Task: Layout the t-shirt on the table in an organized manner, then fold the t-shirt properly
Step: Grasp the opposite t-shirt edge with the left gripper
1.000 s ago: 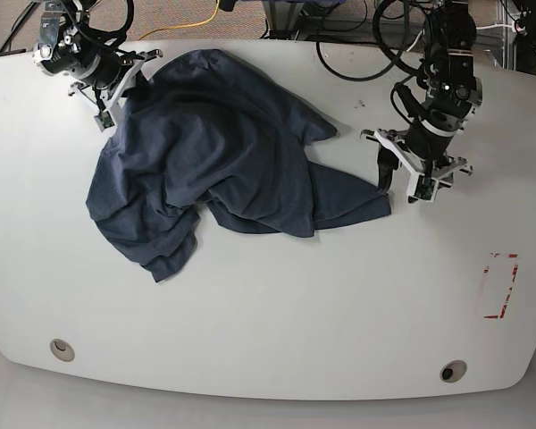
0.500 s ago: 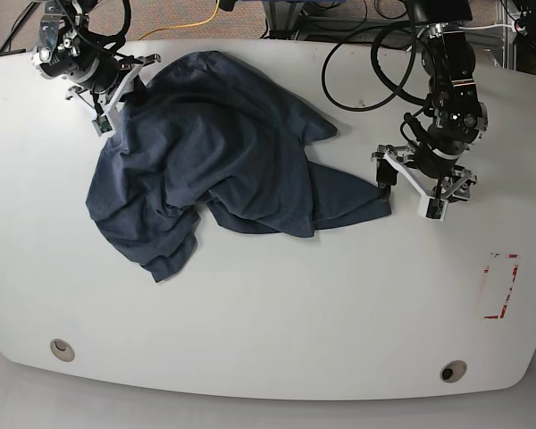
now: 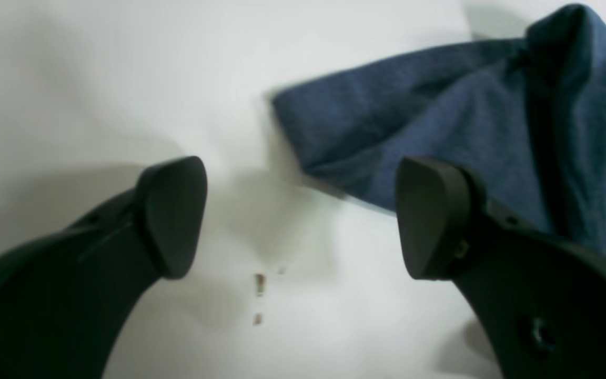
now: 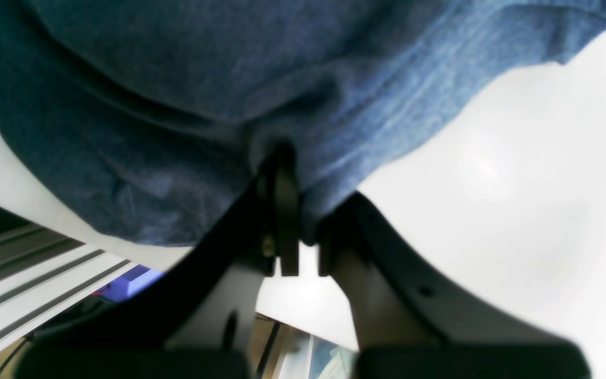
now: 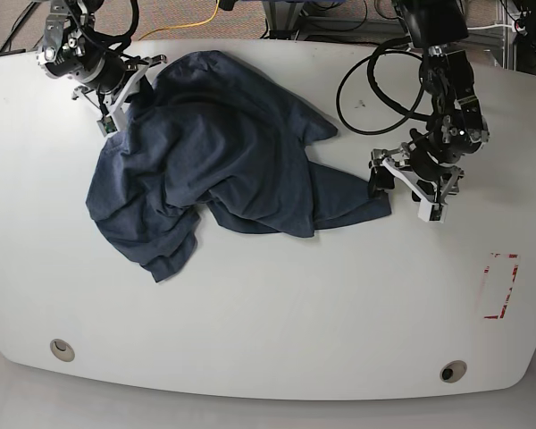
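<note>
White tabletop fills my base view: one table (image 5: 277,304) with curved edges, two round grommet holes (image 5: 62,349) near its front edge, one at each front corner, and one red rectangular mark (image 5: 500,286) toward the front on the side of the left arm. Beyond the table's far edge I see floor, one yellow cable (image 5: 192,22) and black cable loops. One t-shirt (image 5: 223,161), dark navy heathered, lies crumpled on the far half of the table, bunched in folds, with one lobe of cloth reaching toward the front and one flat corner pointing toward the left gripper. I count two grippers. The right gripper (image 5: 116,94) sits at the shirt's far corner; in its wrist view the jaws are pressed together with a fold of blue fabric pinched between them, cloth draping away from the pinch. The left gripper (image 5: 406,183) sits just beside the shirt's flat corner; in its wrist view the two black fingers (image 3: 171,216) stand wide apart over bare table, nothing between them. That corner of the shirt lies beyond the fingertips, one finger overlapping it in the view; I cannot tell whether it touches the cloth. A few small brown specks (image 3: 258,295) mark the tabletop between the fingers. No containers visible.
</note>
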Robot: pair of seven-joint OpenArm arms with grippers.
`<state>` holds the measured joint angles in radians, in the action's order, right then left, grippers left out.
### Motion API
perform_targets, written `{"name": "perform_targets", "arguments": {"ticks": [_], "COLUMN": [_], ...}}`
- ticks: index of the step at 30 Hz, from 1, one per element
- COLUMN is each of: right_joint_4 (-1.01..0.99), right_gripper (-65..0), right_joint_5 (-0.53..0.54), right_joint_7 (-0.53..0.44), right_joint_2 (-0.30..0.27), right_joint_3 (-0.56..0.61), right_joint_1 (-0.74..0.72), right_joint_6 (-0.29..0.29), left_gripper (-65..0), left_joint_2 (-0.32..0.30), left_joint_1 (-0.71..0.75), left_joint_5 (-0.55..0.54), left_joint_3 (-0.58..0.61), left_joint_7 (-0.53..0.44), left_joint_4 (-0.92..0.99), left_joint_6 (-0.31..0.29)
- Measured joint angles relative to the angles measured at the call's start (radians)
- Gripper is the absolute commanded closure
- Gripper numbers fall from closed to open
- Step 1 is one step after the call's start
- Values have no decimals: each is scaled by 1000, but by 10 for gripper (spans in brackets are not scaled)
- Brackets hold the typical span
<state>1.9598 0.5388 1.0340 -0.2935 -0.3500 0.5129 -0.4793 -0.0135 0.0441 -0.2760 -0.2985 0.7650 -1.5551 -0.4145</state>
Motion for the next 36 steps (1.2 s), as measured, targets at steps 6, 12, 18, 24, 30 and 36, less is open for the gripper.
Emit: {"name": "perform_targets", "arguments": {"ticks": [6, 12, 18, 24, 30, 36], "right_joint_4": [0, 0, 0, 0, 0, 0], "right_gripper": [0, 0, 0, 0, 0, 0], "right_joint_5": [1, 0, 1, 1, 2, 4], "right_joint_7": [0, 0, 0, 0, 0, 0], "right_joint_2": [3, 2, 2, 3, 21, 22], "right_joint_3": [-2, -2, -2, -2, -3, -4], "right_joint_1": [0, 0, 0, 0, 0, 0], "right_joint_6": [0, 0, 0, 0, 0, 0], "left_gripper": [-529, -529, -526, -376, -210, -196], "left_joint_2": [-3, -3, -3, 0, 16, 19], "left_joint_1": [-11, -62, -92, -128, -137, -142], "left_joint_5": [-39, -44, -56, -54, -56, -63], "left_joint_3": [4, 5, 5, 5, 5, 5], "left_joint_7": [-14, -23, -30, -29, -28, -34], "left_joint_4": [60, 124, 162, 202, 228, 251], "left_joint_6": [-5, -5, -6, -5, -5, -6]}}
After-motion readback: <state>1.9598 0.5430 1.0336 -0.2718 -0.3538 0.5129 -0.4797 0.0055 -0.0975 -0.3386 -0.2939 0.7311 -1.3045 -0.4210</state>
